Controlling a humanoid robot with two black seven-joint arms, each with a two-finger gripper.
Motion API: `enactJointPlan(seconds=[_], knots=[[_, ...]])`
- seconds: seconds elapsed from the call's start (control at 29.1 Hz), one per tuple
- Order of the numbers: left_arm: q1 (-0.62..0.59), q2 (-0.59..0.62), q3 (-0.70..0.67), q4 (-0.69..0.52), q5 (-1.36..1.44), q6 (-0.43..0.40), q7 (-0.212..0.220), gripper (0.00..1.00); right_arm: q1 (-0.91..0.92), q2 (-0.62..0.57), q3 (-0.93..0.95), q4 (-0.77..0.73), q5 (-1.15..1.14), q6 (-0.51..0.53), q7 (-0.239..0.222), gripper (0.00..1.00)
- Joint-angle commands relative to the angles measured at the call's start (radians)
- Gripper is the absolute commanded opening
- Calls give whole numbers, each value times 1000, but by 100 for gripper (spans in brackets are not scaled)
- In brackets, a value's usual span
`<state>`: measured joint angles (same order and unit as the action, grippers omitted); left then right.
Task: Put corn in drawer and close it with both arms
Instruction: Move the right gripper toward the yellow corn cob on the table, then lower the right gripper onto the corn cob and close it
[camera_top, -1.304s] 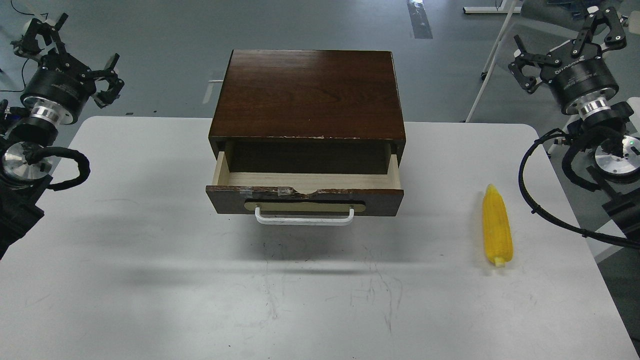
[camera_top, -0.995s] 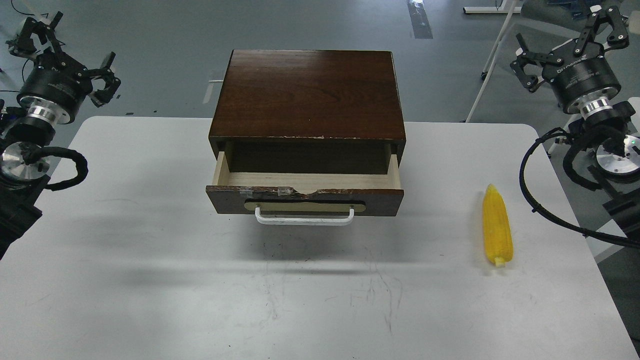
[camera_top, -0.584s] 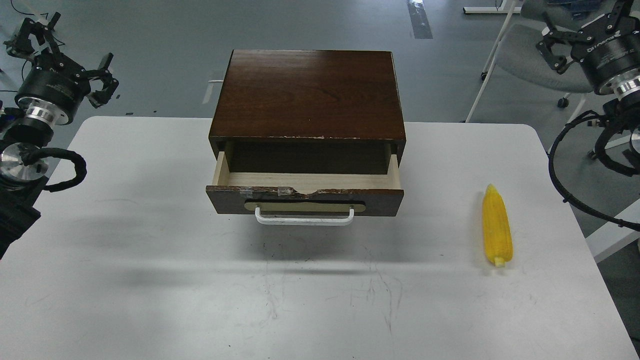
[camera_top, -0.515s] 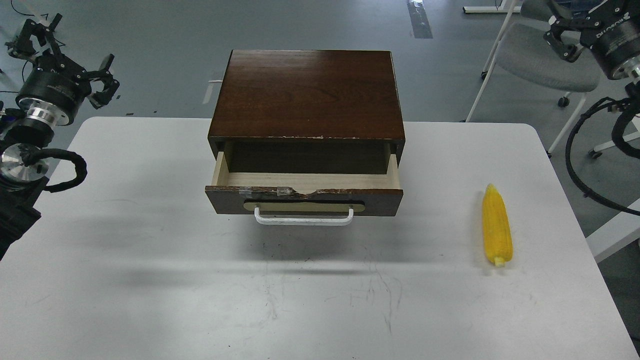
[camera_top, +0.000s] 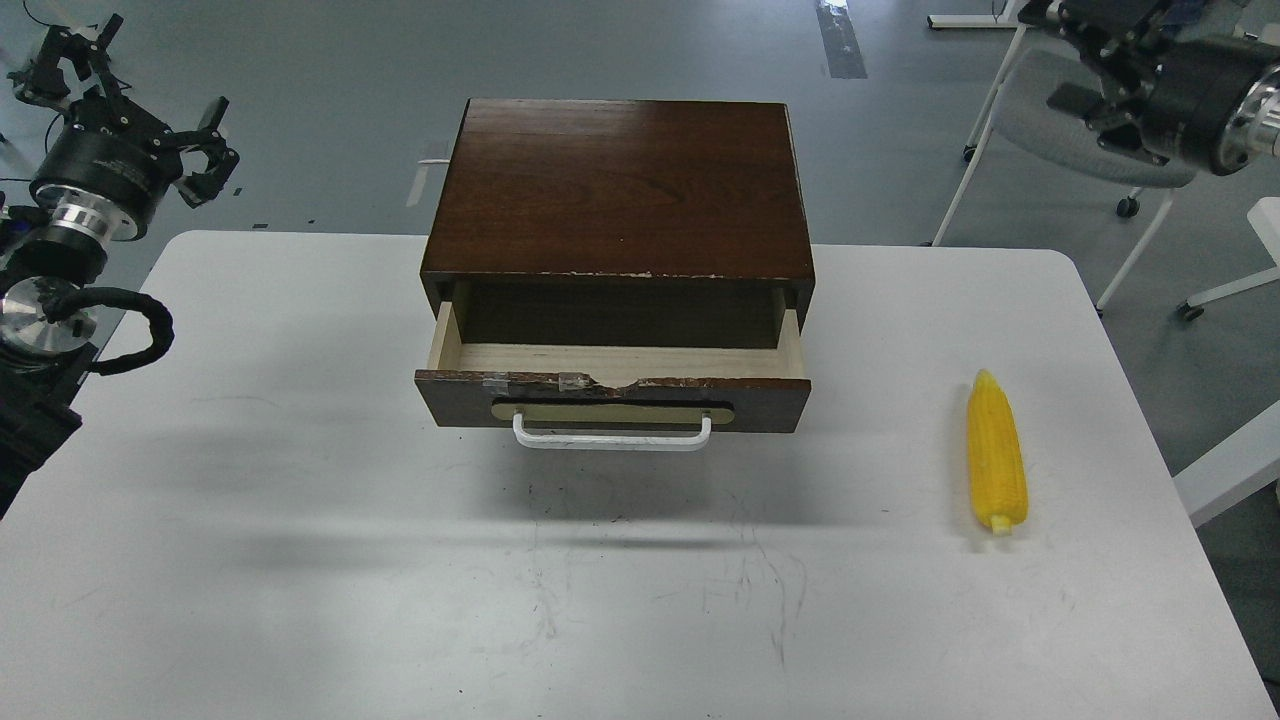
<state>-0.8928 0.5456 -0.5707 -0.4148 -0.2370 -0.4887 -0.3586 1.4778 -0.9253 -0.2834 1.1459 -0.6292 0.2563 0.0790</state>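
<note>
The corn lies on the white table at the right, lengthwise, with its pale stub toward the near edge. The drawer stands pulled out of the dark wooden cabinet. Its white bar handle faces me and its pale wood inside holds nothing. My left gripper is open and empty, raised beyond the table's far left corner. My right gripper is at the top right, turned leftward, its prongs spread and empty, far above and behind the corn.
A grey chair with white legs stands on the floor behind the table's right corner. A white furniture edge juts in at the right. The left arm's cable loop hangs over the table's left edge.
</note>
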Motion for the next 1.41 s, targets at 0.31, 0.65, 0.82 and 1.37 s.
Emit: enactJointPlan(seconds=[0.31, 0.65, 0.82, 1.37], knots=[[0, 4, -8, 22, -1, 0, 1, 99, -72, 71, -237, 52, -193, -45, -84, 100], [9, 8, -6, 22, 1, 0, 4, 98, -198, 178, -235, -15, -198, -69, -64, 96], [9, 7, -6, 22, 1, 0, 3, 99, -254, 195, -235, -20, -198, -75, -64, 89], [15, 17, -6, 24, 1, 0, 1, 99, -287, 198, -224, -15, -196, -106, -62, 33]])
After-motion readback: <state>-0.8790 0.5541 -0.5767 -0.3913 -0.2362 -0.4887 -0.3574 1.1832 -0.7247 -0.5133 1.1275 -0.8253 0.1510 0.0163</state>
